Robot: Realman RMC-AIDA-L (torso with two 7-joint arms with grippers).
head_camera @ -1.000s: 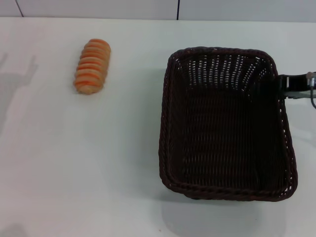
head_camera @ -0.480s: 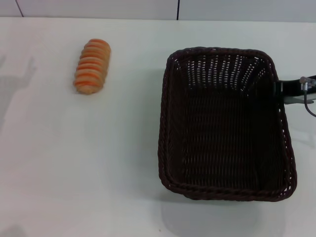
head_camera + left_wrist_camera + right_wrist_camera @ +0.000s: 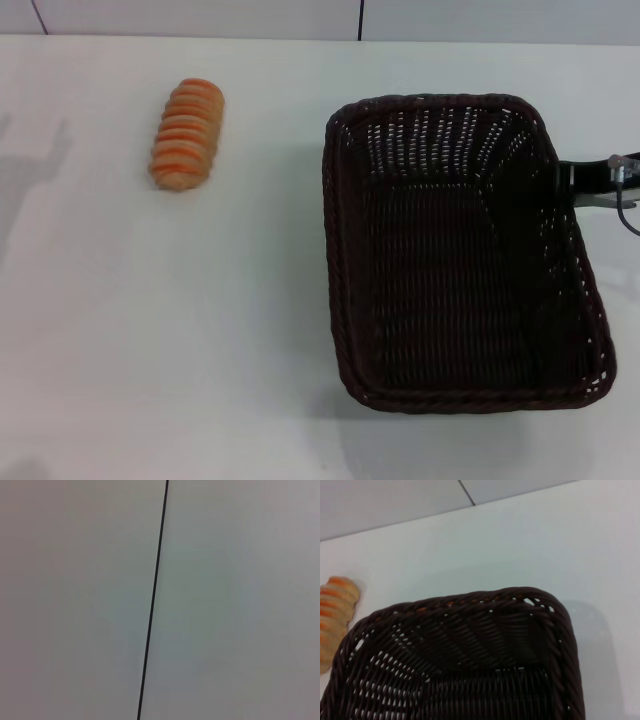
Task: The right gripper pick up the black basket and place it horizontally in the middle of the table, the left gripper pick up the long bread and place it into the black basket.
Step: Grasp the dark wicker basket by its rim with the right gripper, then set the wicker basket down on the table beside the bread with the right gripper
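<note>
Head view: black basket (image 3: 462,255) on white table (image 3: 200,350), open side up, long axis running away from the robot, near end skewed slightly rightward. Taken as landmark. Right gripper (image 3: 590,180) at the basket's right rim, toward the far corner; only a dark bracket and a thin grey cable (image 3: 628,205) visible past the rim, fingers hidden behind the wicker, so cannot tell whether clamped on the rim or apart. Long bread (image 3: 187,134) well to the left of the basket, level with its far end, lying flat on the table, orange stripes crosswise, clear of everything. Right wrist view: one basket corner (image 3: 470,665) filling the lower part, braided rim and openwork sides plain to see, interior holding nothing; bread (image 3: 334,615) at the edge beyond the rim; table (image 3: 520,545) and a seamed wall behind. Left wrist view: only a pale panel with one dark seam (image 3: 152,600); left gripper not seen anywhere.
</note>
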